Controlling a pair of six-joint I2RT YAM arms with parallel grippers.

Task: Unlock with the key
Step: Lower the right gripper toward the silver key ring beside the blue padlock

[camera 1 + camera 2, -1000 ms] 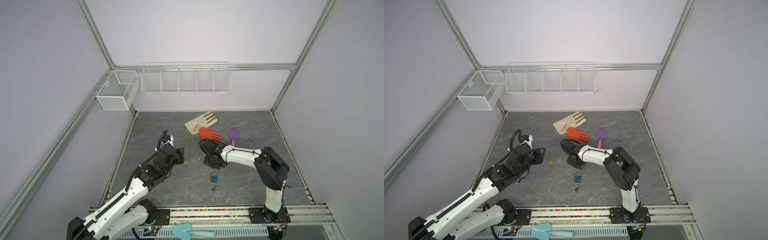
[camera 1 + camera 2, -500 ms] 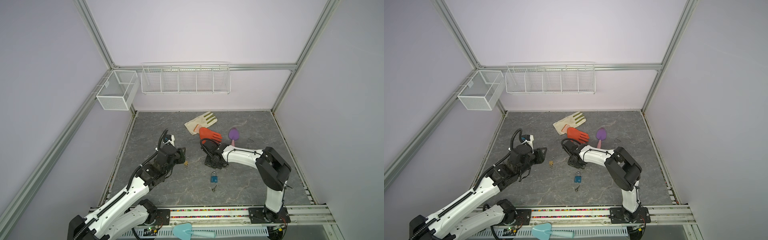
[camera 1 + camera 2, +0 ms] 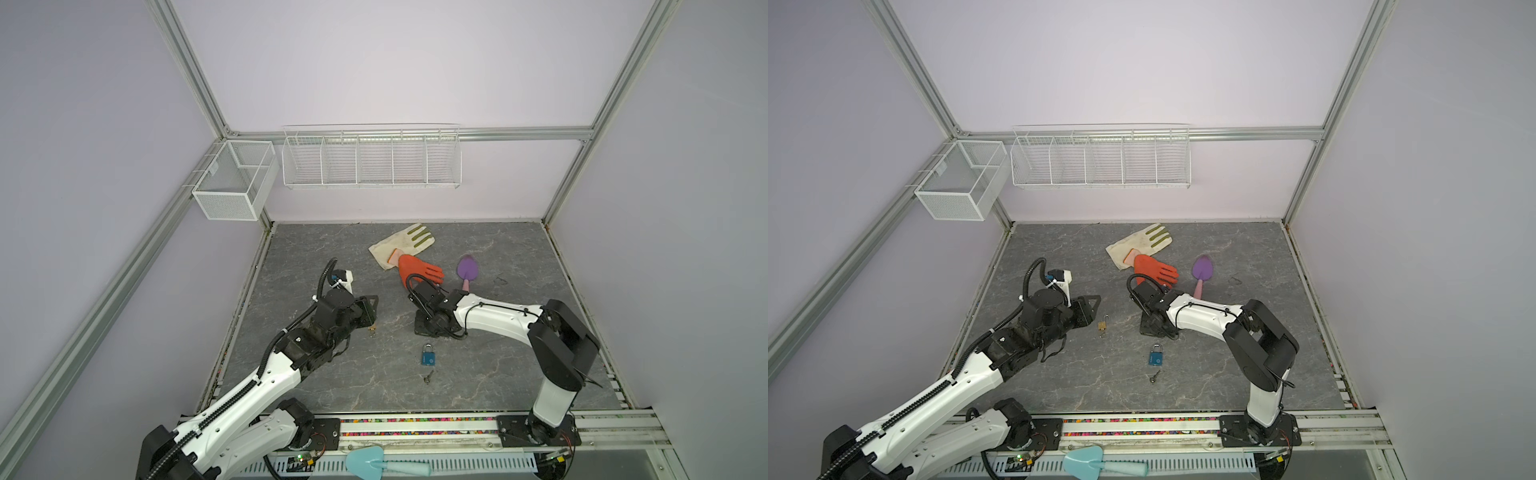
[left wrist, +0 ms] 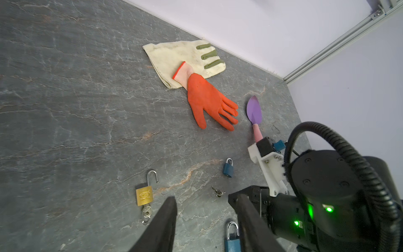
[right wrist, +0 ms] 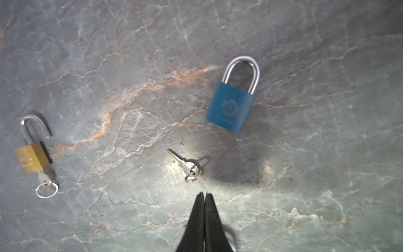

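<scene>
Blue padlock point(image 5: 230, 109), prob. brass padlock point(image 5: 32, 159), silver key point(image 5: 185, 164).

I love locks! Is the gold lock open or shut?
Open. The gold lock has one hoop end free of its body.

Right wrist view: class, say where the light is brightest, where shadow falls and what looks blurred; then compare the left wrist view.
Right wrist view: a bright patch surrounds the key, a dark shadow lies beside it, and the brass padlock looks soft. Left wrist view: even light; that padlock and the orange glove are sharp.
</scene>
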